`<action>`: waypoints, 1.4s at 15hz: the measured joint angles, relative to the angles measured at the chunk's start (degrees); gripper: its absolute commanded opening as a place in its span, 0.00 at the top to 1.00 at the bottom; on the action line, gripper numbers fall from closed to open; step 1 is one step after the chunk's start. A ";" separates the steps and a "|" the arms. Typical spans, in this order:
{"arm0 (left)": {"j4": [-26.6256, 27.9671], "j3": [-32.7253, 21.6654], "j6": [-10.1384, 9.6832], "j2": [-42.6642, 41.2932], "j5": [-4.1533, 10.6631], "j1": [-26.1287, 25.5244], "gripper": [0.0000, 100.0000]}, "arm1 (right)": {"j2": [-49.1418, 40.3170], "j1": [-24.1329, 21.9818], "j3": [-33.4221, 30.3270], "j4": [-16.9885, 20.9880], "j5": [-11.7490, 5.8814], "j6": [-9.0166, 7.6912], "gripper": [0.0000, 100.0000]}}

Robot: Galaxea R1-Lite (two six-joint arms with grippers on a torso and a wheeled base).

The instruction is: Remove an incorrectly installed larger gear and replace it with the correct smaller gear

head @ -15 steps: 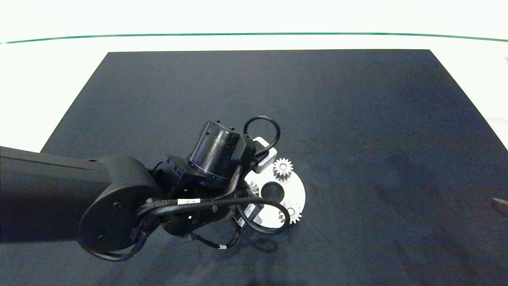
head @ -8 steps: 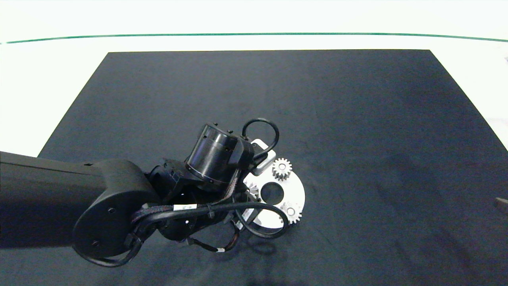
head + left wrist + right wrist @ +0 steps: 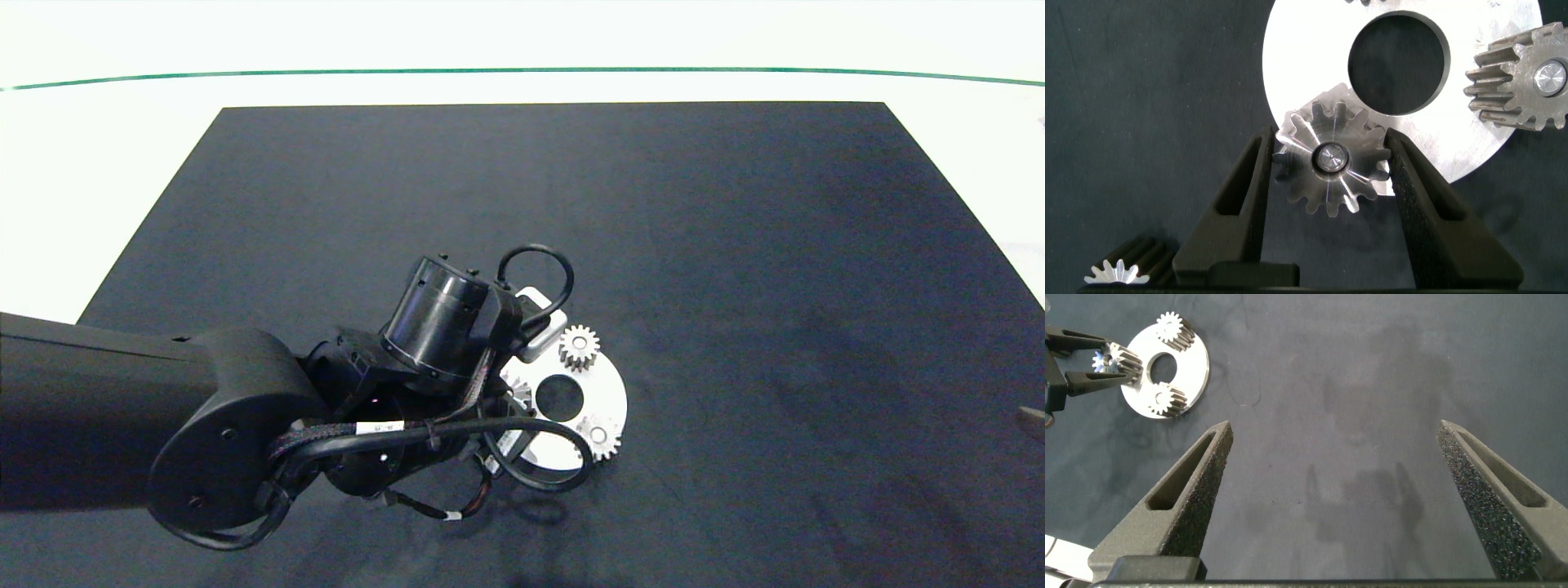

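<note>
So the left gripper (image 3: 1329,135) is down over the round metal plate (image 3: 608,396), which sits on the black mat (image 3: 735,245) towards the robot's edge, roughly mid-width. Its two fingers are closed onto a gear, pressing the teeth on opposite sides. That gear looks the same size as the other two gears (image 3: 1523,77) on the plate, so I'd call it the smaller gear (image 3: 1331,159). It sits at the plate's rim next to the big centre hole, with a pin (image 3: 1331,158) showing in its bore, so it looks seated or close to it.

Another gear lies on the mat just off the plate on the arm's side. It's cut off in the wrist view, so I can't judge its width, but my guess is that's the larger gear (image 3: 1123,268), already pulled.

The right gripper (image 3: 1335,425) hangs over bare mat towards the right edge, well away from the plate, fingers spread wide with nothing in them.

Handling-wise, it's solid metal: stiff, dense for its size, not fragile, but slick. Pinching across the teeth like this seems right, since the teeth give the pads something to bite on. The bore-to-pin fit looks snug, so I'd keep the gear flat or it might cock and jam.
</note>
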 measured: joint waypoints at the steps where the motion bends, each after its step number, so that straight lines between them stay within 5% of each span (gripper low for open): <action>1: 0.00 0.02 -0.02 0.02 -0.02 0.00 0.00 | 0.00 0.00 0.01 0.00 0.00 0.00 0.00; 21: 3.23 -2.73 -0.09 1.24 -0.02 0.43 0.00 | -0.11 0.00 0.04 0.11 0.00 -0.02 0.00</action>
